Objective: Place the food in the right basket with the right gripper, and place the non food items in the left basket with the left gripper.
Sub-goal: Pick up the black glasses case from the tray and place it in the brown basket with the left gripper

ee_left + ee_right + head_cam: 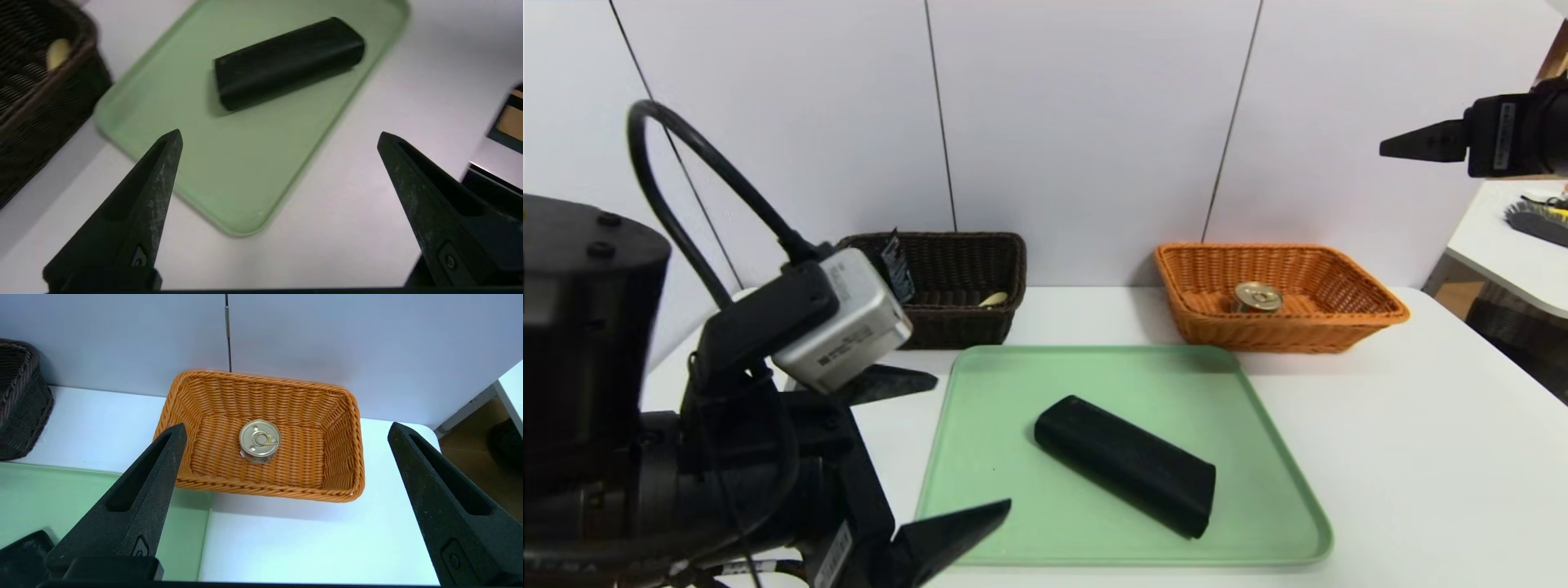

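Note:
The food, a small tin can (1258,296) (259,441) with a gold pull-ring lid, stands upright in the orange right basket (1282,339) (265,492). A long black case (1127,464) (288,61) lies slantwise on the green tray (1282,523) (245,228). The dark left basket (956,327) (36,106) holds a yellow spoon (994,300) (57,53) and a dark tube (896,265) leaning on its left rim. My left gripper (972,443) (280,134) is open and empty over the tray's near left corner. My right gripper (1388,149) (288,425) is open and empty, raised high, nearer than the orange basket.
Both baskets stand against the white wall at the back of the white table (1421,457). A second white surface (1503,245) with a dark brush (1535,220) is at the far right, past the table's edge.

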